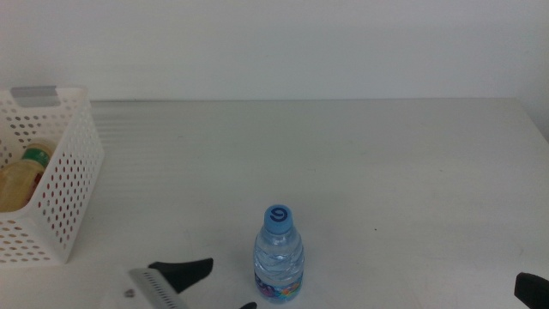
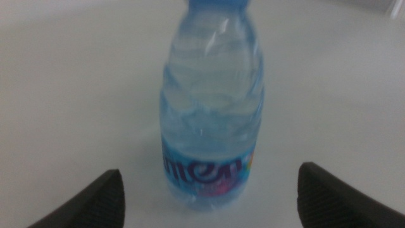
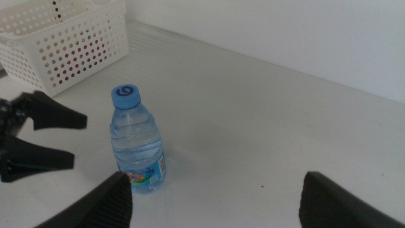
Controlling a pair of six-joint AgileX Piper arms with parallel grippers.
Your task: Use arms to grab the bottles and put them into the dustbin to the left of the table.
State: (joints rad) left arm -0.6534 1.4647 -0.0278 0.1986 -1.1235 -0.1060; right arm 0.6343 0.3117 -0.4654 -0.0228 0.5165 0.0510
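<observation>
1 water bottle (image 1: 279, 255) upright, just ahead of open left claw (image 2: 209, 196), untouched, right claw (image 3: 215, 199) open, apart

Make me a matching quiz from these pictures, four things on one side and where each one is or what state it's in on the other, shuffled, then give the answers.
Things:
1. water bottle
2. yellow-liquid bottle
3. left hand
4. right hand

Places or states:
A. lying inside the white basket
B. open, high above the table's right front corner, away from the bottle
C. standing upright on the table, blue cap on
D. open, beside the water bottle, not touching it

Pairs: 1-C, 2-A, 3-D, 4-B
</observation>
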